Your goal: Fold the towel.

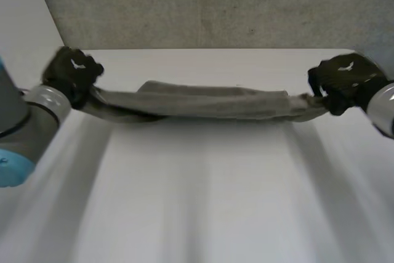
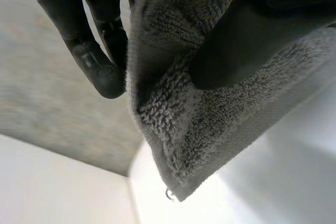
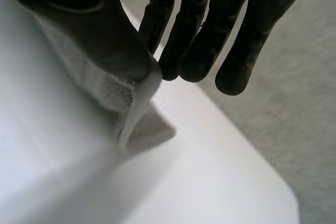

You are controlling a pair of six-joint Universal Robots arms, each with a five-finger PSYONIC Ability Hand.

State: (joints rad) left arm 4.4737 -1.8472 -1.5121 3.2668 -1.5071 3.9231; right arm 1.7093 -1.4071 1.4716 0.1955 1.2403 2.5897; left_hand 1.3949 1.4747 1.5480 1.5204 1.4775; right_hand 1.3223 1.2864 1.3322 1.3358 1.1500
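A grey towel (image 1: 209, 103) is bunched into a long band and stretched between my two hands above the white table (image 1: 203, 201). My left hand (image 1: 72, 72) holds its left end. In the left wrist view the thumb (image 2: 247, 45) presses the terry towel (image 2: 184, 124) against the fingers (image 2: 94, 51), and a corner hangs below. My right hand (image 1: 345, 81) holds the right end. In the right wrist view its thumb (image 3: 100, 30) pinches the towel's corner (image 3: 131, 108) beside the straight fingers (image 3: 210, 40).
A grey wall (image 1: 215, 4) rises behind the table's far edge. The table's rounded far right corner (image 3: 278, 187) lies below my right hand. Bare tabletop stretches in front of the towel toward the near edge.
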